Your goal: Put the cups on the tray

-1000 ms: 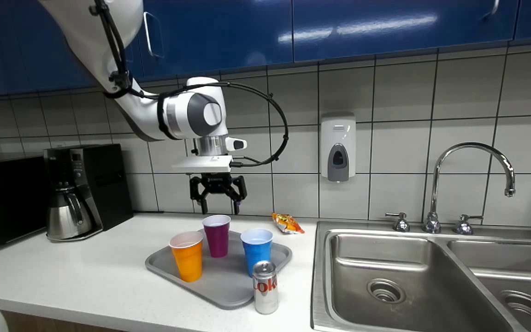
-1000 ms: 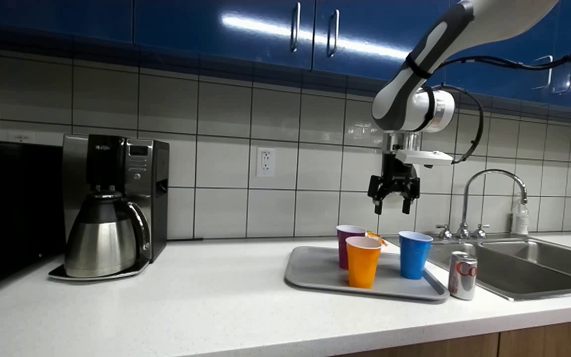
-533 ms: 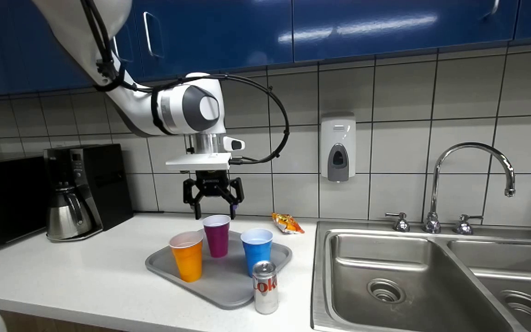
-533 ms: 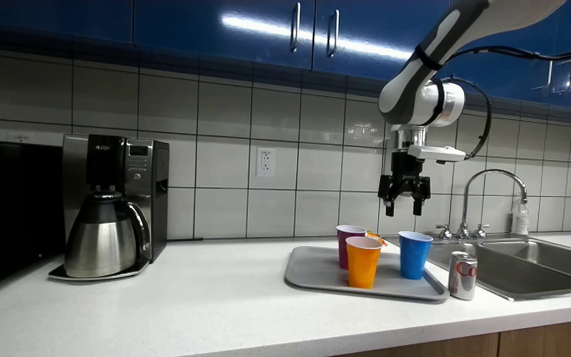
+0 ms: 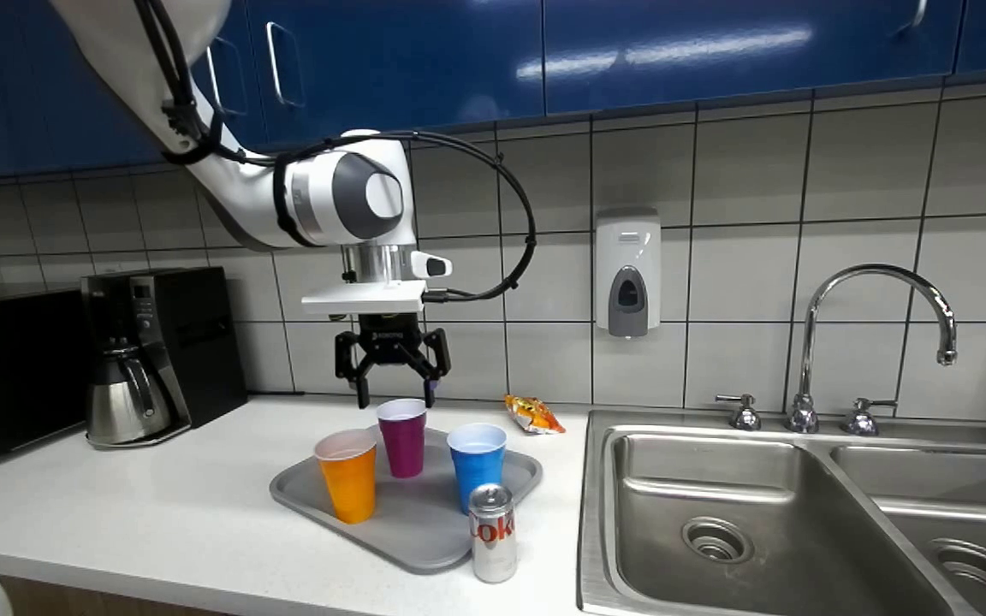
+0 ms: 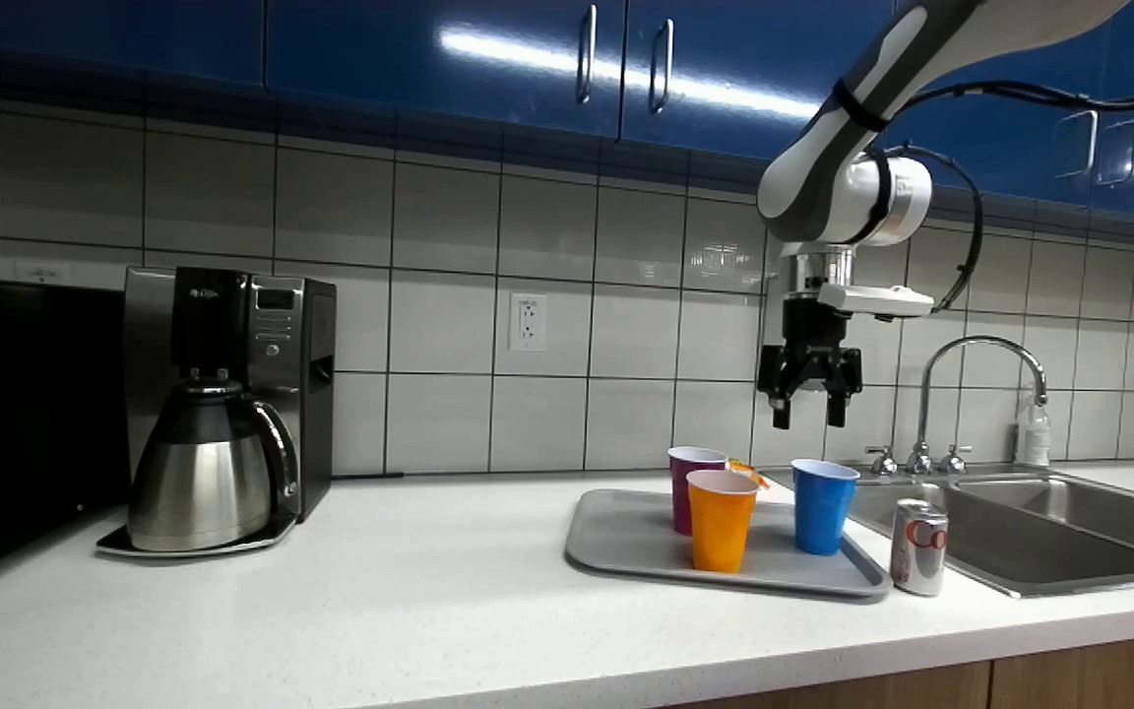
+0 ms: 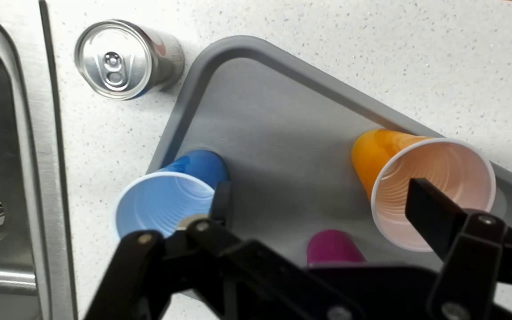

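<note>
Silver can [image 5: 493, 532], one: upright on tabletop [image 5: 176, 496], at five o'clock from the grey tray [image 5: 412, 535] in an exterior view. On the tray, upright: orange cup [image 5: 351, 482]; blue cup [image 5: 478, 472], at the orange's three o'clock; purple cup [image 5: 406, 445], at the orange's two. Fingers [image 5: 363, 393]: spread apart, above cup height, at the purple's twelve.

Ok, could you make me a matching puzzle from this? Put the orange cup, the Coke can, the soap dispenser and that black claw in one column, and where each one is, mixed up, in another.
Things
1. orange plastic cup
2. Coke can
3. soap dispenser
4. black gripper (the claw)

Places
A. mounted on the tiled wall
B. standing on the counter, beside the grey tray
C. open, in the air above the tray
D. standing on the tray

Right pairs: 1-D; 2-B; 3-A; 4-C
</note>
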### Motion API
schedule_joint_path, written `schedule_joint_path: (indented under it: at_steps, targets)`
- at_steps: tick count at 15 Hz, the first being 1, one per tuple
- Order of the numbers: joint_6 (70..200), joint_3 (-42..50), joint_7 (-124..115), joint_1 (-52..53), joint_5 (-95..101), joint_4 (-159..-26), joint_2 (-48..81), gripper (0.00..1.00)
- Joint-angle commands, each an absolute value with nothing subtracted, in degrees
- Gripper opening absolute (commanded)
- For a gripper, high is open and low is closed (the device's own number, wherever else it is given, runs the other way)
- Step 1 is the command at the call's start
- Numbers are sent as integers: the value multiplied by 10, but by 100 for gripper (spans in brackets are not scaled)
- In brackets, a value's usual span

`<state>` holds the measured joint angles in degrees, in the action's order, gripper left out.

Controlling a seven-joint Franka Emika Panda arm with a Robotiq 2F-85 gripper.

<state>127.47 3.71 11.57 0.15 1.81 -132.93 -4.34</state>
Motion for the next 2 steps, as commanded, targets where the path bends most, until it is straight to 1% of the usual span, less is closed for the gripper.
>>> schedule_joint_path:
  at_steps: [1, 2]
  targets:
    - [1273, 31, 116, -4, 18, -1329, -43, 100]
    - [1273, 31, 116, -4, 18, -1329, -43, 100]
